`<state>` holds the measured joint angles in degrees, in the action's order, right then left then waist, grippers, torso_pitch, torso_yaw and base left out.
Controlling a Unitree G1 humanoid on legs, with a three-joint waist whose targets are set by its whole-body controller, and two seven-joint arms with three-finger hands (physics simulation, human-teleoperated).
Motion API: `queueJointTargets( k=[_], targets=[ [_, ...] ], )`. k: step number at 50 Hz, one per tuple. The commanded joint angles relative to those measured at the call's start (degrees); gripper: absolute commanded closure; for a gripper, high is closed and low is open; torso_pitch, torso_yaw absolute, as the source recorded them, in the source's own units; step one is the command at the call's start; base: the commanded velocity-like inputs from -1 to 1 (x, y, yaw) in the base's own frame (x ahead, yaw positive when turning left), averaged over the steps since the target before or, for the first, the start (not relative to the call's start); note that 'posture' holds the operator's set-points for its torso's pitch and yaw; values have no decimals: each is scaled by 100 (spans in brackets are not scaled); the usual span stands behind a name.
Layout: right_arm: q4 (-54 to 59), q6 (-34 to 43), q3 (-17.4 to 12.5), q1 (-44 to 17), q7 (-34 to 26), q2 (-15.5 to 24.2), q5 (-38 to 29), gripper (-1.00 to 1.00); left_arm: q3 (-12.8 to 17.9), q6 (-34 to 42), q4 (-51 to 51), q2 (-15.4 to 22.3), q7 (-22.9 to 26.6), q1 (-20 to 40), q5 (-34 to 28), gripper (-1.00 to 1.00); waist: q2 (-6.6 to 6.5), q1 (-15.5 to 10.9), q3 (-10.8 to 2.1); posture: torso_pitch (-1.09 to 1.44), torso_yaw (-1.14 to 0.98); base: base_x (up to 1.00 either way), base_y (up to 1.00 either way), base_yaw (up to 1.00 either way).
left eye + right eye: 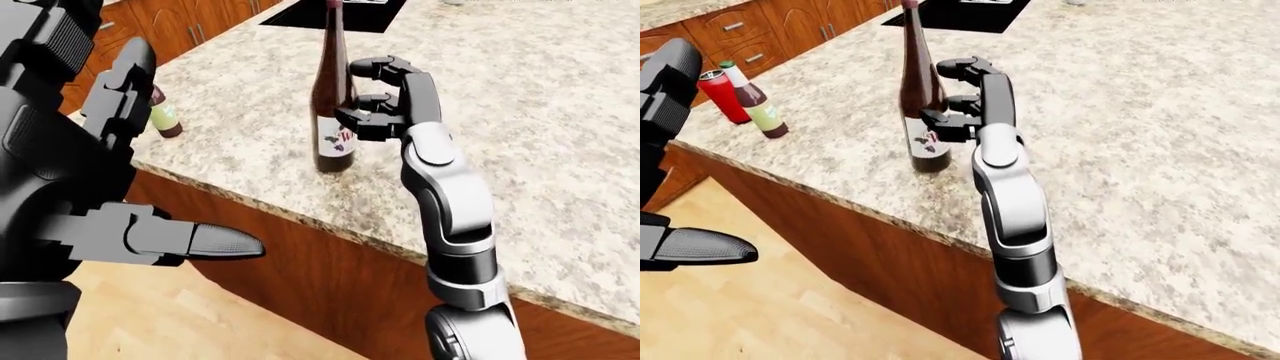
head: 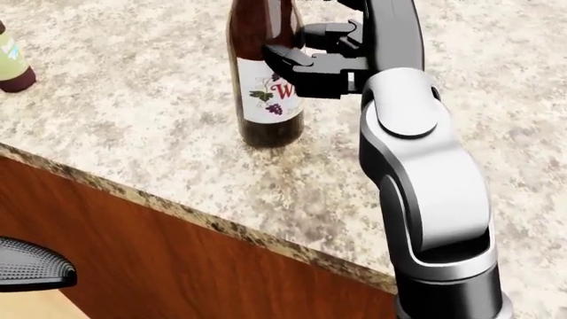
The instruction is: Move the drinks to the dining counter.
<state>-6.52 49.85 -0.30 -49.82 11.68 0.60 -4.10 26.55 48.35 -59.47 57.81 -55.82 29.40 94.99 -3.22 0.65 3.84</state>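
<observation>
Near the counter (image 1: 1160, 150) edge, the wine bottle (image 2: 266, 80) stands upright, its long axis vertical, directly to the left of your right hand (image 2: 324, 56) in the head view. Your fingers (image 2: 288, 60) are spread, touching its right side without closing round it. Your left hand (image 1: 110, 225) hangs open, well away.

Wine bottles: you have one (image 1: 919, 112), upright on the surface (image 1: 1160, 135).
Small bottles: you see one, green-labelled (image 1: 758, 105).
Cans: one, red (image 1: 720, 95).
Drinks altogether: you can count three.
Robot hands: two, the left (image 1: 70, 180) and the right (image 1: 958, 101).
Surfaces: one.
</observation>
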Motion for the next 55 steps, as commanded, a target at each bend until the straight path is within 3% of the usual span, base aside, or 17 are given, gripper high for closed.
queueJointTargets(
  k=[1,15,18,24,31,38,43,46,51,55],
  targets=[
    [-215,-196,-24,-195,30,27,-28,-11,121,-113,52,71,-17,95,-104,-100,-22,4,-136,0,0,0,0,0],
    [-603,101,-17,-279,-31,59,0,-15,173,-140,53,134,-49,98,-20,-100,-14,5,-137,0,0,0,0,0],
    [-669,151,-18,-285,-44,63,3,-42,167,-167,46,160,-74,104,11,-100,-8,4,-133,0,0,0,0,0],
    [-763,205,-46,-257,-95,106,22,-69,178,-193,47,202,-93,102,45,-100,-2,4,-131,0,0,0,0,0],
    [-1196,511,-103,-226,-176,211,74,-72,164,-232,68,268,-122,137,91,-100,9,-4,-121,0,0,0,0,0],
    [-2394,1298,-206,45,-302,442,182,-76,137,-257,55,276,-146,144,95,-100,44,-22,-103,0,0,0,0,0],
    [-3408,2078,-436,163,-500,671,336,-79,133,-283,38,322,-209,184,177,-100,74,-31,-90,0,0,0,0,0],
    [-4045,2655,-675,155,-645,837,490,-95,186,-375,52,424,-261,203,296,-100,95,-37,-76,0,0,0,0,0],
    [-5048,3389,-1243,394,-966,1504,608,-100,333,-440,4,430,-231,38,321,-100,134,-56,-47,0,0,0,0,0],
    [-5342,3526,-2017,634,-1344,1790,821,-100,603,-544,-52,497,-214,-189,440,-100,165,-58,-31,0,0,0,0,0]
  ],
)
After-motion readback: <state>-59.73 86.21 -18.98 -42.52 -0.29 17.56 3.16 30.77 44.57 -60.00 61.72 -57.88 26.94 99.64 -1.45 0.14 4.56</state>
